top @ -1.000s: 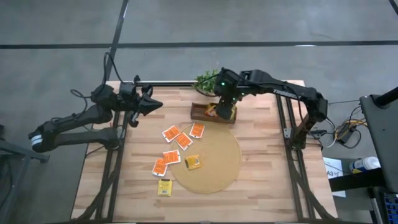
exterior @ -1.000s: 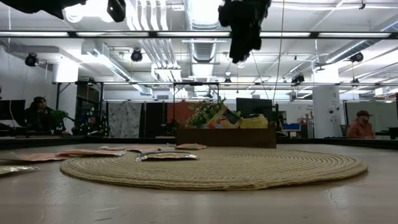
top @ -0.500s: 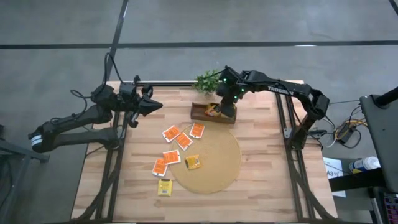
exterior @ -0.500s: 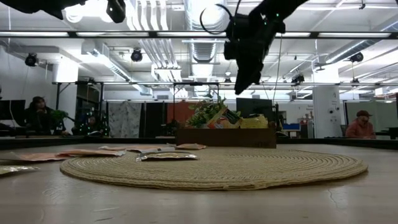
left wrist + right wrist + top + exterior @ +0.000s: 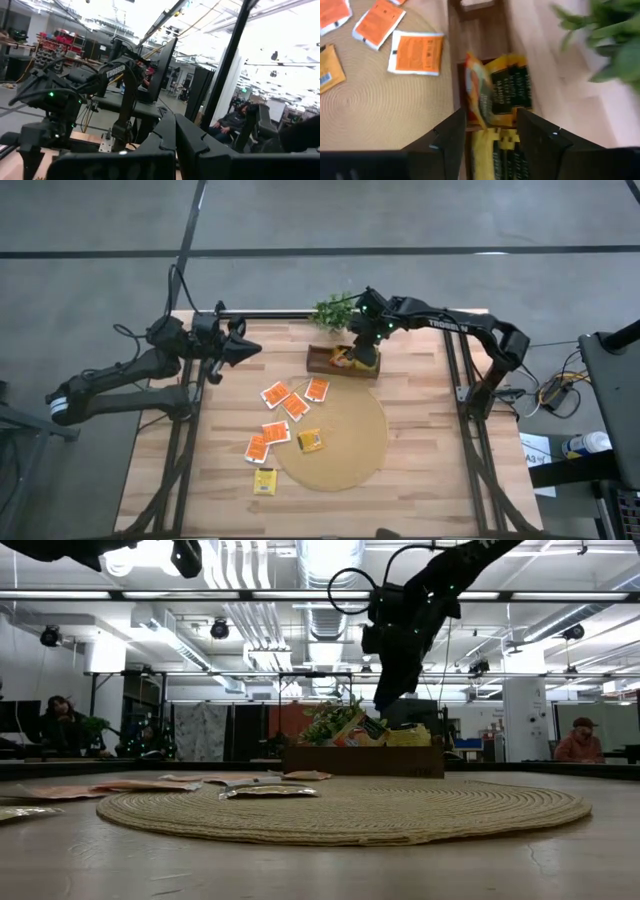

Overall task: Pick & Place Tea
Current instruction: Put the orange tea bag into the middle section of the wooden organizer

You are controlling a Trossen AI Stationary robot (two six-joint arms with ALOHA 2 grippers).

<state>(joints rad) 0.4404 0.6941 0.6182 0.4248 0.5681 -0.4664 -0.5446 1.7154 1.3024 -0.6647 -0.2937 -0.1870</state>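
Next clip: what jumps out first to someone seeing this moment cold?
The right gripper hangs open over the wooden box at the table's far edge, an orange-red packet upright between its fingers among yellow ones. Loose tea packets lie scattered by the round mat. The left gripper waits shut, far left.

Light wood-plank surface (image 5: 420,470) on dark frame. Round woven mat (image 5: 345,445) lies centre-right. Dark wooden tray (image 5: 320,362) at far edge of mat, green plant (image 5: 330,310) just behind it. Orange-red tea packets (image 5: 285,400) lie scattered left of mat, w/ one yellow packet (image 5: 264,481) at near left.
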